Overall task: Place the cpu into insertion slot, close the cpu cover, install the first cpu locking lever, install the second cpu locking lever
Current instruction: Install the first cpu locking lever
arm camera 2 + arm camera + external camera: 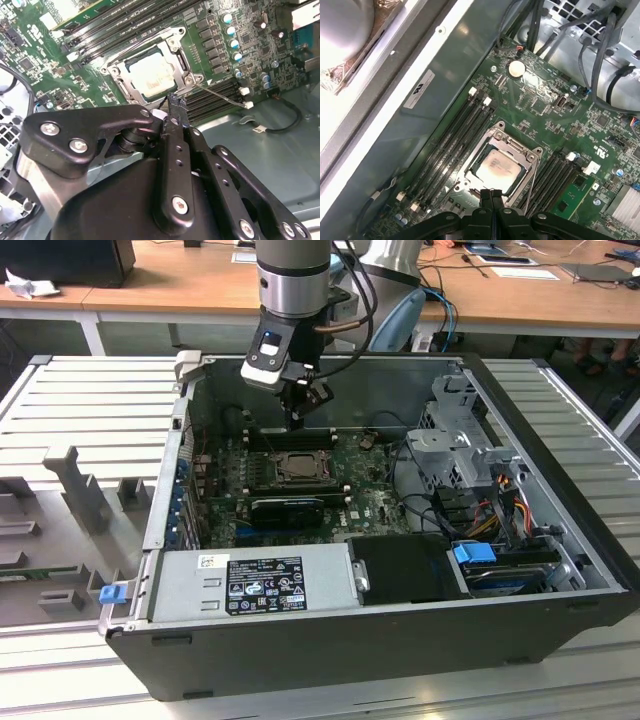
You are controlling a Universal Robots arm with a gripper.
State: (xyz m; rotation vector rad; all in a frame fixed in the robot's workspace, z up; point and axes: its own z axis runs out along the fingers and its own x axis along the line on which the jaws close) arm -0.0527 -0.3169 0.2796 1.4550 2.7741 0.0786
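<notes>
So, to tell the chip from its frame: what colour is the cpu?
The cpu is pale silver-beige, clearest in the first wrist view.

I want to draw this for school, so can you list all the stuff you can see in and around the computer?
computer case: one, black, open, on the ribbed grey table
board: one, green, inside the case
cpu: one, pale silver, in the cover's window
cpu cover: one, silvery frame, lying flat around the cpu
levers: two, thin silvery wires, one running out from the cover's corner, the other along its side
memory slots: several, black, either side of the cover
round battery: one, silver, on the board
power box: one, grey with black label, at the case's near wall
cables: several, black, beside the board
arm: one, grey and black, reaching into the case
jaws: two, black, pressed together near the cover's edge
</notes>
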